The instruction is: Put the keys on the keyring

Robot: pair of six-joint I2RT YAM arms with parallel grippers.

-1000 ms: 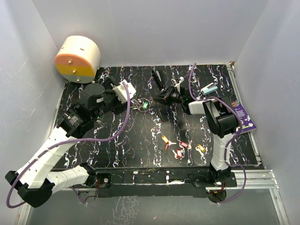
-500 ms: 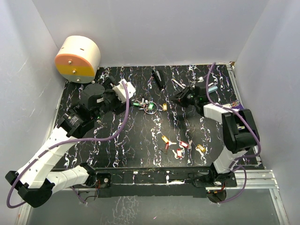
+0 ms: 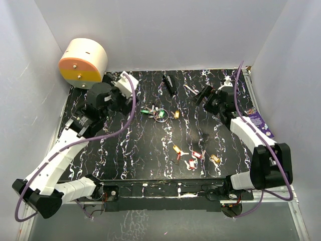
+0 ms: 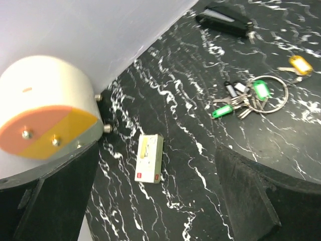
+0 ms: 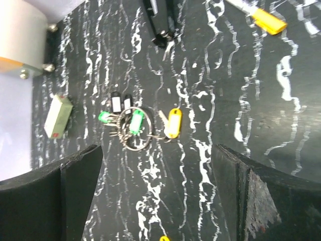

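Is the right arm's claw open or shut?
Open: the right gripper has its two black fingers standing wide apart in its wrist view, gripping nothing.

The black worktop (image 3: 150, 145) with white marble veining looks smooth, with a faint sheen. The thin round silver wire keyring (image 5: 136, 131) is bright, polished metal. Its green-headed keys (image 5: 135, 122) have glossy plastic heads and dull grey metal blades. The yellow-headed key (image 5: 172, 123) shows the same shiny plastic. The cream-and-orange drum (image 4: 45, 110) looks matt, with small metal screws (image 4: 107, 129).
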